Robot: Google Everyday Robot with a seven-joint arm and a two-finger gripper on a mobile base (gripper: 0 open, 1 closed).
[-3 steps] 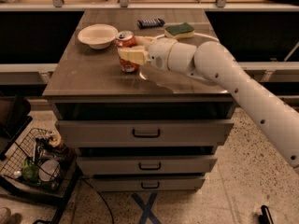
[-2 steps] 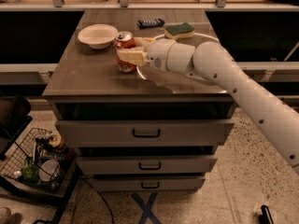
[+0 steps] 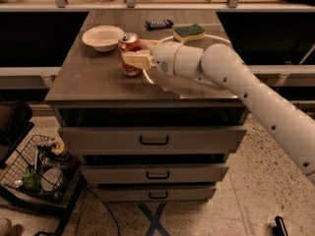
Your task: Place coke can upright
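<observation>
The coke can is a small red-orange can with a silver top. It stands nearly upright on the brown cabinet top, just right of the white bowl. My gripper reaches in from the right on a white arm, and its cream fingers are open around the can's middle. The can's lower part shows below the fingers, at or just above the surface.
A green and yellow sponge and a dark remote-like object lie at the back of the top. Drawers fill the cabinet front. A wire basket of items stands on the floor at left.
The gripper and can have stayed in almost the same spot; the can looks slightly more upright than a second ago.
</observation>
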